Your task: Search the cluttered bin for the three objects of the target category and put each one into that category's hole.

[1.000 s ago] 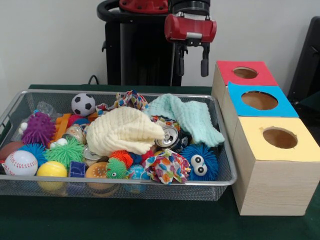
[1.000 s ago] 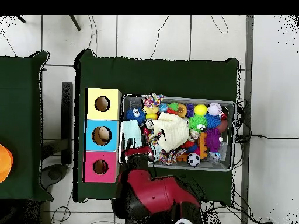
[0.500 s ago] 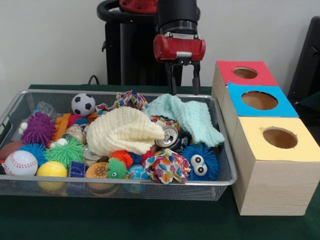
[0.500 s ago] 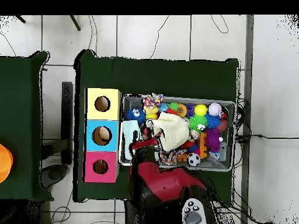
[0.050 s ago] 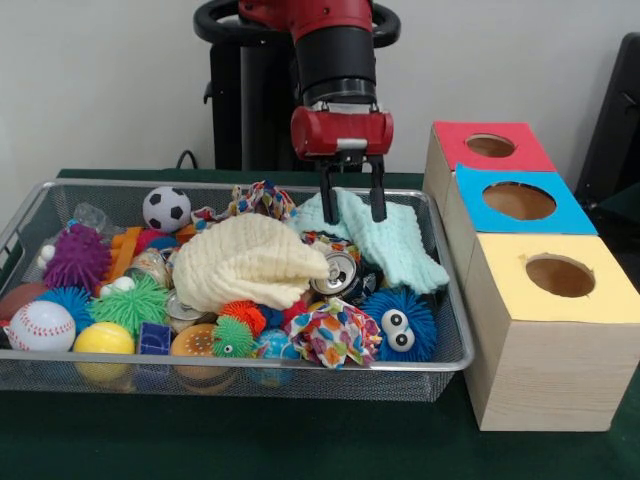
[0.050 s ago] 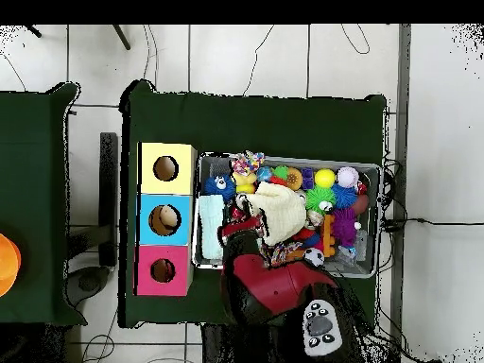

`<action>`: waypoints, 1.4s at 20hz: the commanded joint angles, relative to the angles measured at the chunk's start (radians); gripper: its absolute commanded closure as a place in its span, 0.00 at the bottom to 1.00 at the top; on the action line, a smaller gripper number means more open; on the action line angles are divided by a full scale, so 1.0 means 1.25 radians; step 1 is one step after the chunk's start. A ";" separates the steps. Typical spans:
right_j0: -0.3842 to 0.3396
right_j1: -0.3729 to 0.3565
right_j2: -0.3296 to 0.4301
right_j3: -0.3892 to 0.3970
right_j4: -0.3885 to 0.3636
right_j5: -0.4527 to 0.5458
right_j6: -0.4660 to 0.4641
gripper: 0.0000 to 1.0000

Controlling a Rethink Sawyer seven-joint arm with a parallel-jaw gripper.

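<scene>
At the left end of the wire bin [image 5: 30, 215] lie the balls and spiky toys: a baseball [image 5: 40, 326], a yellow ball [image 5: 103, 339], a purple spiky ball [image 5: 76, 257] and, toward the far wall, a small soccer ball [image 5: 166, 209]. They sit loose and heaped, as things tipped in for a search would.

In the middle a cream knitted cloth [image 5: 247, 260] is draped over the pile, covering whatever lies beneath. A crushed drink can [image 5: 338, 271] pokes out at its right edge, and a flowered fabric piece [image 5: 335, 332] lies nearer, beside a blue fuzzy toy with eyes [image 5: 398, 324].

Right of the cream cloth, a mint green cloth [image 5: 395, 238] spreads from the far wall toward the bin's right side. The claw [image 5: 352, 205] hangs between it and the cream cloth, fingers spread apart with nothing between them, their tips at or just above the fabric. That placement suggests cloths are the target category and the cream one is the piece being reached for. It lies on top and unpinned, so it is an easy first pick.

Right of the bin on the green table [image 5: 300, 440] stand three wooden boxes touching in a row, each with a round hole: the red-topped box [image 5: 455, 140] farthest, the blue-topped box [image 5: 560, 215] in the middle, the yellow-topped box [image 5: 600, 300] nearest. Which hole takes cloth cannot be told from the front. From overhead, something pale seems to sit in the blue box's hole.
</scene>
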 commanded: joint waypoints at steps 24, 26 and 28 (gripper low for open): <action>0.104 0.161 -0.045 -0.381 -0.838 0.151 0.412 0.00; 0.104 0.168 -0.059 -0.399 -0.830 0.146 0.394 0.00; 0.108 0.182 -0.074 -0.418 -0.830 0.136 0.388 0.00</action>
